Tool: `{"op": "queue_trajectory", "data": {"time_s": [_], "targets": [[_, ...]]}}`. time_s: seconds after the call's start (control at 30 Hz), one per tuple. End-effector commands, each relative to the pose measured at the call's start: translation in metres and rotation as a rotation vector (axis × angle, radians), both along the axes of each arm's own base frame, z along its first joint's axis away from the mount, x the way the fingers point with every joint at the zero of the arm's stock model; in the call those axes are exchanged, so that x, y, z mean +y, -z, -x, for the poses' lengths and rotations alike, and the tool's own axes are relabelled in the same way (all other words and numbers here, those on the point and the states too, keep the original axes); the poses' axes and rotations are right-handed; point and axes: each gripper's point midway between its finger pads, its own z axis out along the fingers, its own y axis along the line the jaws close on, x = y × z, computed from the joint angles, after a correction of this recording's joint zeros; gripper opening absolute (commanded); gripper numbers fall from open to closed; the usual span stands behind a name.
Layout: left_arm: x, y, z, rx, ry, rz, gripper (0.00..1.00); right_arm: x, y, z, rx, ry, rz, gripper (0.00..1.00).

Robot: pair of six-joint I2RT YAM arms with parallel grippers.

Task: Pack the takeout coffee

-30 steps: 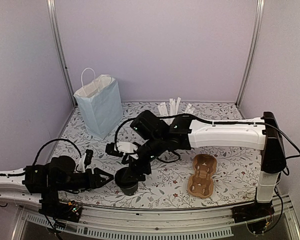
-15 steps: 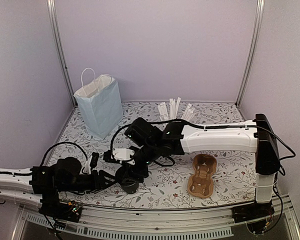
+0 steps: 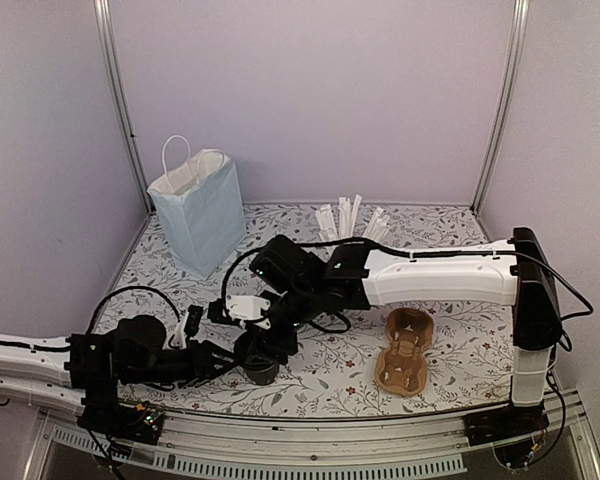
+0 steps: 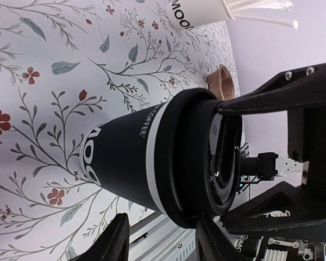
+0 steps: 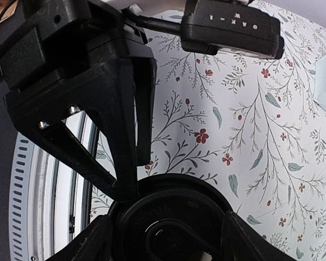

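Note:
The takeout coffee (image 3: 261, 369) is a black paper cup with a white band, standing near the table's front edge. In the left wrist view a black lid (image 4: 206, 163) sits on the cup (image 4: 125, 157). From above, my right gripper (image 3: 269, 346) reaches down onto it. Its fingers (image 5: 95, 239) are on both sides of the lid (image 5: 168, 223), but the right gripper (image 5: 168, 231) is open, not shut on it. My left gripper (image 3: 220, 362) is low at the cup's left side. Here the left gripper (image 4: 162, 217) is open, its tips just short of the cup wall, one close to the lid's rim.
A pale blue paper bag (image 3: 198, 215) stands open at the back left. A white cup of wrapped sticks (image 3: 350, 215) is at the back centre. A brown cardboard cup carrier (image 3: 403, 350) lies to the right of the coffee. The table's front rail (image 3: 310, 440) is close in front of the cup.
My right gripper has come down lower over the cup with the lid. My left arm has slid right toward the cup and its jaws have narrowed.

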Motion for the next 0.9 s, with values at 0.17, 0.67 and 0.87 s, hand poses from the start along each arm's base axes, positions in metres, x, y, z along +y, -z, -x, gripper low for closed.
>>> {"op": "queue_trajectory", "data": {"time_s": [0.17, 0.67, 0.87], "targets": [[-0.002, 0.028, 0.003, 0.019, 0.066, -0.153, 0.43, -0.027, -0.027, -0.007, -0.116, 0.016, -0.010, 0.76], [0.001, 0.040, -0.013, 0.042, 0.146, -0.276, 0.41, -0.050, 0.032, -0.024, -0.022, -0.002, 0.074, 0.77], [0.000, 0.072, -0.009, 0.120, 0.209, -0.421, 0.37, -0.059, 0.047, -0.018, 0.005, -0.010, 0.086, 0.71]]}}
